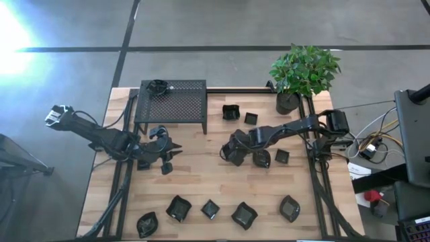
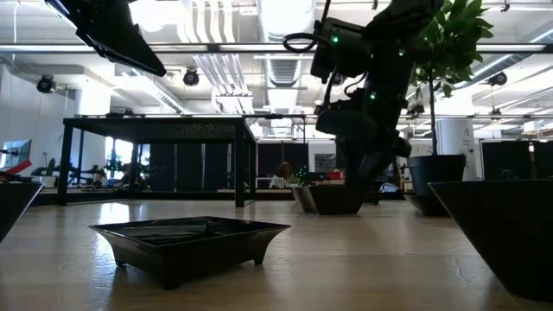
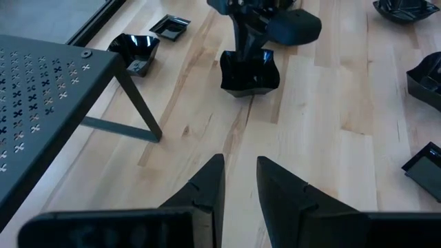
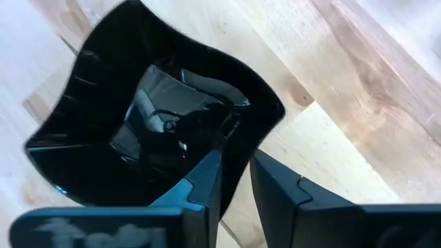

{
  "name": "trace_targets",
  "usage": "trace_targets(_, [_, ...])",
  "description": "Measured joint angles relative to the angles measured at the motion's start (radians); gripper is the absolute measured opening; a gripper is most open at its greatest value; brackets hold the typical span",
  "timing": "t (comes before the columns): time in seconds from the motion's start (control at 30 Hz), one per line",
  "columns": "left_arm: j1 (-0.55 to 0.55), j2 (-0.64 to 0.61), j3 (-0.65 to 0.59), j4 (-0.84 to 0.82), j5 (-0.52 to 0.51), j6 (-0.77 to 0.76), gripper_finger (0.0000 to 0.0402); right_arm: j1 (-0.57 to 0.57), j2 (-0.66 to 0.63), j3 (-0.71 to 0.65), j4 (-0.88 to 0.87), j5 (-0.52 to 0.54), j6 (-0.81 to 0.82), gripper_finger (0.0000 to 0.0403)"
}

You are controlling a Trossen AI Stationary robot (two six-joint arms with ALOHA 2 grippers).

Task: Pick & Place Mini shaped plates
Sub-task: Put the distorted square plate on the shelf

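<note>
Two grippers over the table point(image 1: 201, 168), and the right gripper point(image 1: 232, 155) is the busy one, down near the middle of the boards with its fingers point(image 4: 207, 186) closing on the rim of a wavy square dish point(image 4: 148, 114), one finger inside the bowl, the other outside. That dish point(image 3: 249, 71) rests on the wood directly beneath the gripper, its base touching the boards in the left wrist view. Just beside this gripper, toward its own arm, lie a rounded dish point(image 1: 261, 158) and a small square dish point(image 1: 282, 156). Beyond it, toward the potted plant point(image 1: 302, 74), sit two more dishes point(image 1: 231, 112). Well apart from it, a row of five dishes point(image 1: 211, 209) runs along the near edge of the table. Across the boards, the left gripper point(image 1: 166, 156) hangs well up beside the black perforated stand point(image 1: 172, 101), fingers point(image 3: 203, 189) parted by a narrow gap and holding nothing, pointed toward the right gripper's dish. One dark thing rests on top of the stand's corner point(image 1: 158, 86), too unclear to name.
</note>
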Motion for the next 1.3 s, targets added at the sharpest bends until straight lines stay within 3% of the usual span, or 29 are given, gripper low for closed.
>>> trace_targets(0.27, [0.000,0.000,0.000,0.000,0.000,0.000,0.0078,0.000,-0.002,-0.023,0.009,0.004,-0.017,0.0015])
trace_targets(0.5, [0.000,0.000,0.000,0.000,0.000,0.000,0.0078,0.002,-0.003,0.001,0.000,0.015,-0.080,0.0008])
trace_targets(0.63, [0.000,0.000,0.000,0.018,0.001,0.004,0.0078,0.003,-0.030,0.020,-0.005,0.074,-0.094,0.0008])
trace_targets(1.07, [0.001,0.038,-0.002,0.361,0.002,0.351,0.0078,0.074,-0.165,0.074,-0.018,0.240,-0.139,0.0008])
trace_targets(1.3, [0.012,0.104,0.004,0.435,-0.001,0.396,0.0078,0.110,-0.208,0.115,-0.037,0.333,-0.174,0.0008])
